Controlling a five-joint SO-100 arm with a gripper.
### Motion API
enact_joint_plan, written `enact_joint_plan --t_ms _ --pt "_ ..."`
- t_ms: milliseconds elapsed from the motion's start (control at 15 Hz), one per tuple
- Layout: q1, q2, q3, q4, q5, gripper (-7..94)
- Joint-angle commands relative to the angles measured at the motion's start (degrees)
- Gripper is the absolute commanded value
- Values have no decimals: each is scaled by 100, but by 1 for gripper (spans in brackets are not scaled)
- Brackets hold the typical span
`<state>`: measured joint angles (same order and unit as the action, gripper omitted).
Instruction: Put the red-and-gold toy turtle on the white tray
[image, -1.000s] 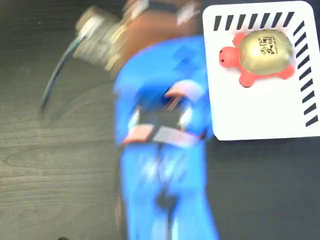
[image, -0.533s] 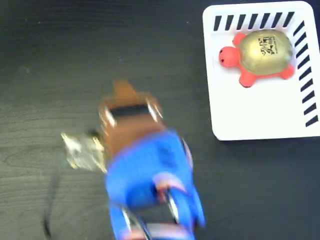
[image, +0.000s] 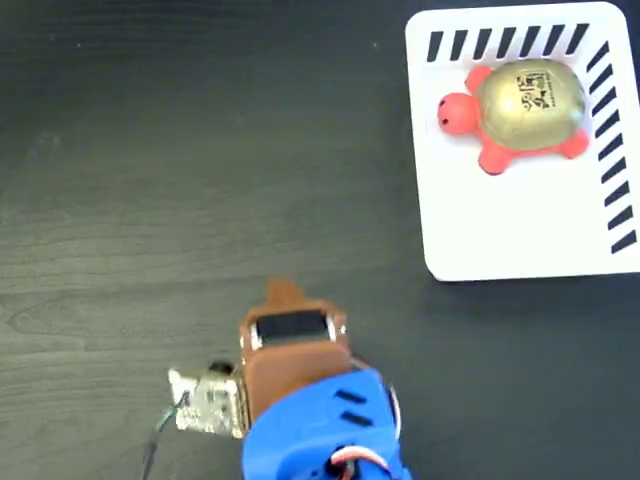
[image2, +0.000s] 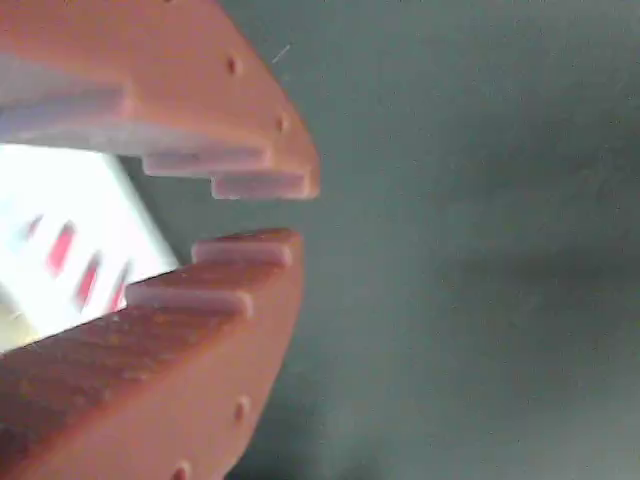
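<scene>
— Up in the far right corner of the fixed view, where does the red-and-gold toy turtle lie from the tool?

— Well apart and diagonally away; the gripper sits low and centre by the bottom edge, its brown tip pointing up the picture, and the turtle is up and to the right of it; it rests wholly on the white tray, near the striped top edge, long axis roughly left to right, head toward the tray's left side.

— How does it look?

— Coral-red head and flippers; a shiny domed gold shell with a dark printed mark; upright, nothing touching it; judging from that, the placing seems done, and any coming move would only be away from the tray.

— And at the wrist?

— Orange fingers fill the left; the jaws are close but not touching, a narrow gap showing between the toothed tips, nothing held; behind them a blurred white patch with reddish streaks, too smeared to name; dark table elsewhere.
</scene>
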<state>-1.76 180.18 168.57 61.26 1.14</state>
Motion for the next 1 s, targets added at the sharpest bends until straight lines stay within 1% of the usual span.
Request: enact_joint_plan --t_ms 0,67,133,933 --pt "-88 404 -53 606 132 0" --pt "-149 457 -88 905 167 0" --pt "-211 519 -105 1055 141 0" --pt "-149 598 -105 1072 123 0"
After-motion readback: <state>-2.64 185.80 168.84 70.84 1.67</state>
